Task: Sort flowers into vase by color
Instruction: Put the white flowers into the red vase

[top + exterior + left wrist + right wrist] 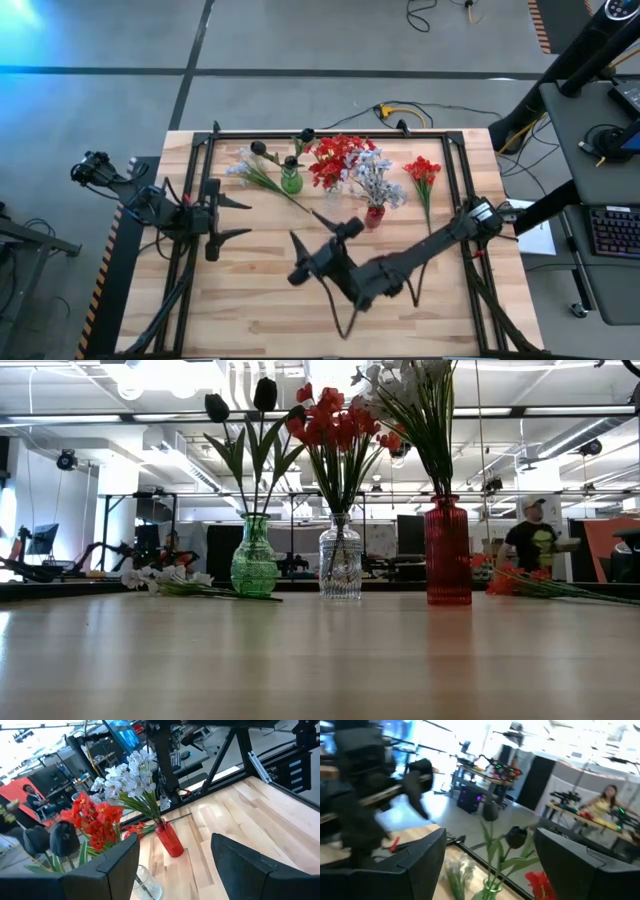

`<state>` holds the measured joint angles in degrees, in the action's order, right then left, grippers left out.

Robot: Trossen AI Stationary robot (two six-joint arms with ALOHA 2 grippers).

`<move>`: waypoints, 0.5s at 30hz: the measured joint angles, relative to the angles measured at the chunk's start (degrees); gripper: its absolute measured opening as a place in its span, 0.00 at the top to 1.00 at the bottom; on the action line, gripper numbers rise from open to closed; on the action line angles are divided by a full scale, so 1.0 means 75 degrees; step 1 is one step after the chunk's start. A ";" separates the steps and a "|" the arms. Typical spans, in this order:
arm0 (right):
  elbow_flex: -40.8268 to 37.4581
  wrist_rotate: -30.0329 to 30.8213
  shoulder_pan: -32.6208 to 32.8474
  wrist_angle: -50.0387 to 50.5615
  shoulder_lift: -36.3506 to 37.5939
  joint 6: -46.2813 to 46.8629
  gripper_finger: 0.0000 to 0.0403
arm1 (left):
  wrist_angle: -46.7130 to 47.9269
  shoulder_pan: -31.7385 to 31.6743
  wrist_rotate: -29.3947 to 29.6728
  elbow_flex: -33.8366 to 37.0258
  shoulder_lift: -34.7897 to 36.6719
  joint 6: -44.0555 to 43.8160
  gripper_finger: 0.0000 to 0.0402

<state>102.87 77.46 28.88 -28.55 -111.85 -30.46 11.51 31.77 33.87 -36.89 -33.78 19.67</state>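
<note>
Three vases stand in a row at the table's far middle. The green vase (291, 180) holds dark buds (264, 395), the clear vase (340, 558) red blossoms (335, 158), and the red vase (374, 215) pale blue-white blossoms (127, 777). A pale spray (250, 172) lies on the table left of the green vase. A red spray (423, 175) lies right of the red vase. My right gripper (303, 226) hovers open, level, near the pale spray's stem end, holding nothing. My left gripper (248, 219) stands open at the left, holding nothing.
A black frame (330, 134) runs along the table's far edge and down both sides. The near half of the wooden top (270, 310) lies partly under my right arm's forearm and gripper. A person (535, 540) stands in the room behind.
</note>
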 joint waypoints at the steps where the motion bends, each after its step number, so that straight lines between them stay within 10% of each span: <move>1: 0.0000 -0.0004 0.0112 0.0054 0.0000 -0.0031 0.27 | 0.0011 0.0001 0.0000 -0.0010 -0.0036 -0.0076 0.43; 15: 0.0000 -0.0518 0.1042 0.0690 0.0006 0.0720 0.34 | 0.1452 0.0006 -0.0006 -0.0541 -0.0562 -0.2337 0.43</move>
<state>102.87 73.57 36.70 -23.37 -111.81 -25.05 22.40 31.81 33.82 -40.95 -37.99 2.15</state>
